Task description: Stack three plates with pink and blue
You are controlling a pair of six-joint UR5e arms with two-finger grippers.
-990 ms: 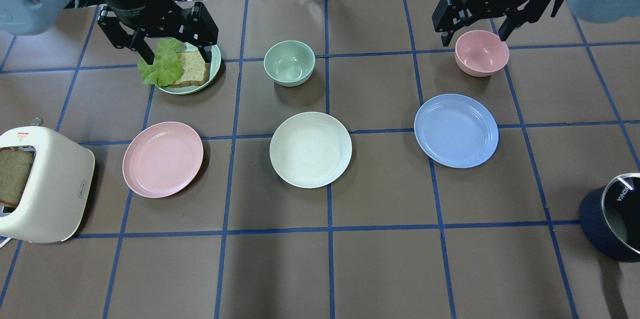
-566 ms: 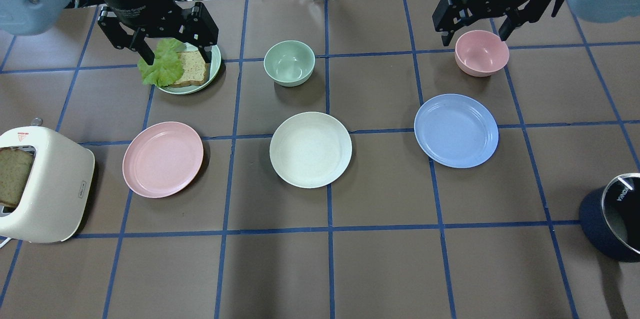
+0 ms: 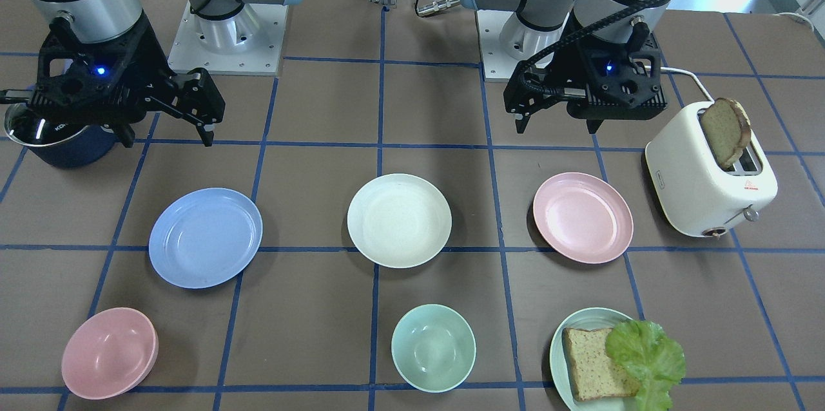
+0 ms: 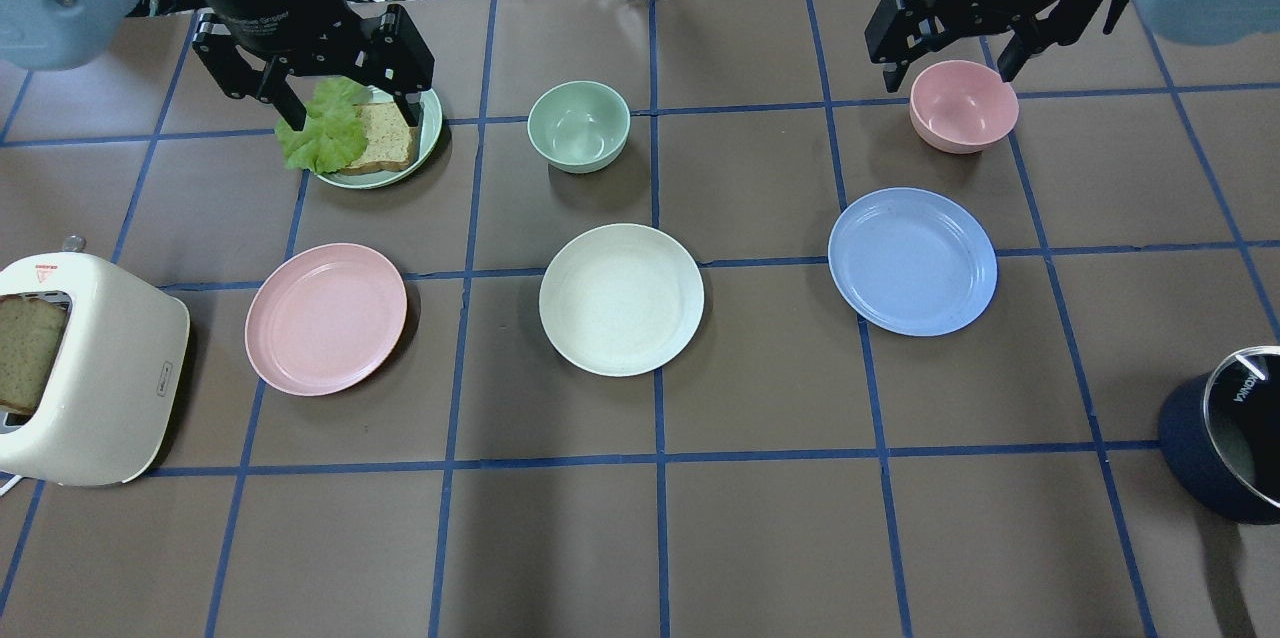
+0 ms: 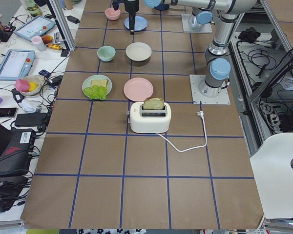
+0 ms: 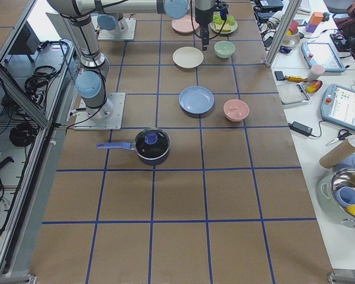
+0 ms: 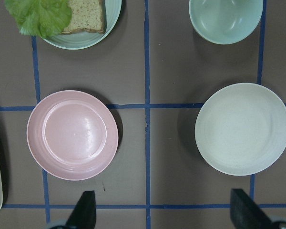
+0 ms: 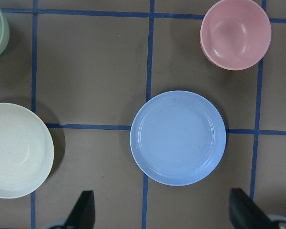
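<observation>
Three plates lie apart in a row on the brown table: pink plate (image 4: 326, 318) on the left, cream plate (image 4: 621, 299) in the middle, blue plate (image 4: 912, 261) on the right. My left gripper (image 4: 350, 113) hangs open and empty high above the table, beyond the pink plate; its wrist view shows the pink plate (image 7: 72, 135) and cream plate (image 7: 242, 129) below. My right gripper (image 4: 947, 76) hangs open and empty high beyond the blue plate, which shows in its wrist view (image 8: 178, 137).
A mint plate (image 4: 432, 123) with bread and lettuce, a mint bowl (image 4: 579, 126) and a pink bowl (image 4: 963, 105) stand behind the row. A white toaster (image 4: 90, 368) with bread is at the left edge, a dark lidded pot (image 4: 1225, 433) at the right.
Both grippers are still in the same place and stay open. The plates have not moved.
</observation>
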